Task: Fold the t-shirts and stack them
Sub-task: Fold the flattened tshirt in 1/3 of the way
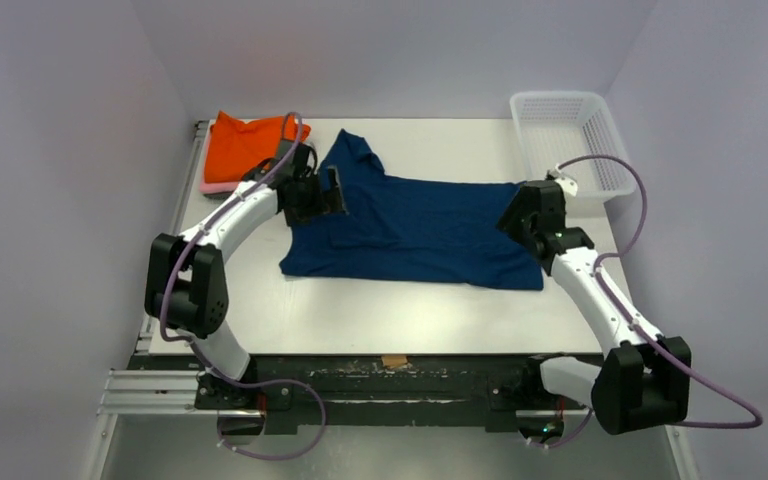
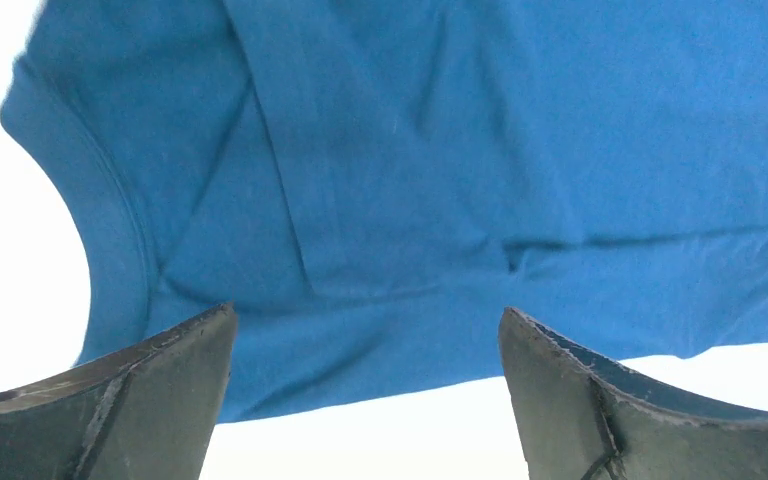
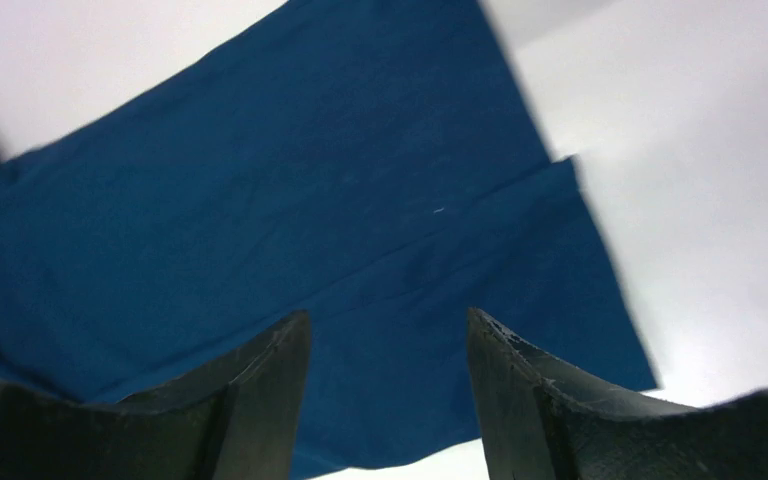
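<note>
Navy shirt lies spread across the middle of the bench: soft matte knit, shallow creases, ribbed collar at the left end. A layer looks doubled over along it, so folding seems begun, not finished. Orange shirt, folded, sits on a pink shirt at the far left corner; stacking is started. Left gripper and right gripper hover over opposite ends, fingers apart, holding nothing.

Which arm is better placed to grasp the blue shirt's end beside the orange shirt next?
Left. The left gripper, fingers open, is over that end of the navy shirt; the right gripper is at the opposite end.
</note>
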Robot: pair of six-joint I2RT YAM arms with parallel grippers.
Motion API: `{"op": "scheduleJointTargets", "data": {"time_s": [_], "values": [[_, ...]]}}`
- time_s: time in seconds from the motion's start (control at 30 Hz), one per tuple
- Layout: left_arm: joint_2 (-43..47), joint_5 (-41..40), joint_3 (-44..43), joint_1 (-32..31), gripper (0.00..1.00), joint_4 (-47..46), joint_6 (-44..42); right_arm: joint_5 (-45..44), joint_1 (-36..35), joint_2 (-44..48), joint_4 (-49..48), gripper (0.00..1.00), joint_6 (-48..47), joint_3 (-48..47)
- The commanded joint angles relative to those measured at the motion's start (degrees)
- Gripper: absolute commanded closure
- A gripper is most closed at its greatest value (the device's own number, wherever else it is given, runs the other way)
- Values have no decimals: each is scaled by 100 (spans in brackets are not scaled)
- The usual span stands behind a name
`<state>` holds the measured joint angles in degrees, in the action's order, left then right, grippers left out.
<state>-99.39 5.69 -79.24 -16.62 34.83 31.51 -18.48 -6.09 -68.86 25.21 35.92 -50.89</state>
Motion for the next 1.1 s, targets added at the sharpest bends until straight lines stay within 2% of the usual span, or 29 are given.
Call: {"op": "scheduleJointTargets", "data": {"time_s": [0.0,0.1,0.2,0.33,0.47,0.7,0.87,0.97,1.07], "values": [[383,834,1225,19,0,-1104,477,933,-524,-164,-980,43,-27,627],[136,1204,1678,19,0,-1558,632,1317,-745,-960,-1447,42,5,705],[-221,940,1724,23,0,-1382,707,1397,-898,-1795,-1522,42,-5,530],[-103,898,2132,19,0,-1480,750,1257,-928,-2136,-1450,41,63,716],[321,595,2606,25,0,-1332,758,1216,-929,-1720,-1268,39,167,1279],[1170,635,3700,-45,0,-1207,1043,1136,-938,-674,-432,38,160,1959],[2025,382,4410,-391,0,-816,1306,1065,-932,39,58,38,17,2162],[2496,207,4502,-752,0,-588,1442,1189,-933,414,51,38,-62,2163],[2801,2,4174,-921,0,-438,1404,1135,-930,628,21,38,-203,2020]]}}
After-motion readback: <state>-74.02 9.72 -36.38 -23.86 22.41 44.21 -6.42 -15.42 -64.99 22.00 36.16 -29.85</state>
